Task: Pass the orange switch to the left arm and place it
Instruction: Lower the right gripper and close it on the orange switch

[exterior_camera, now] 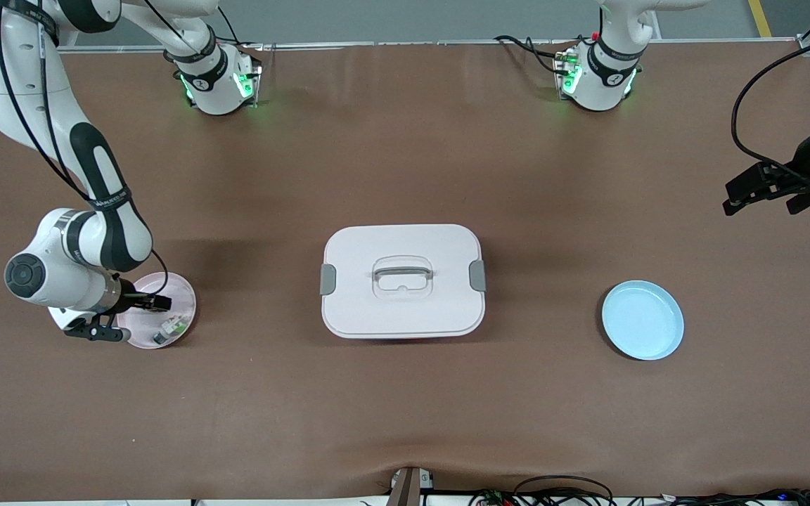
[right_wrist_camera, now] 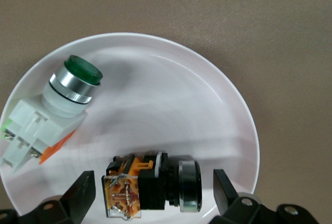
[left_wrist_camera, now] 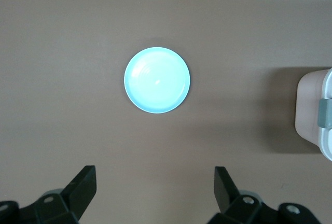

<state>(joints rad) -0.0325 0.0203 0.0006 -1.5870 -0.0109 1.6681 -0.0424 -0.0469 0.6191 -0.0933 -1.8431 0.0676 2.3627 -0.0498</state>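
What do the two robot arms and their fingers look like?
Both arms are glossy white with black joint bands and black cables. The right arm carries small printed lettering on a band. Bases glow green. The left gripper and right gripper are black, with dark wedge-shaped fingers.

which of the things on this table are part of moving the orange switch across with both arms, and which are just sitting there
Part of the job:
- orange switch, lying on the pink plate, between the open right gripper's fingers
- box, mid-table, to be avoided
- left gripper, open, waiting in the air at its own end of the table

Just lying about:
- green-capped switch, on the same pink plate
- blue plate, empty; possibly the destination
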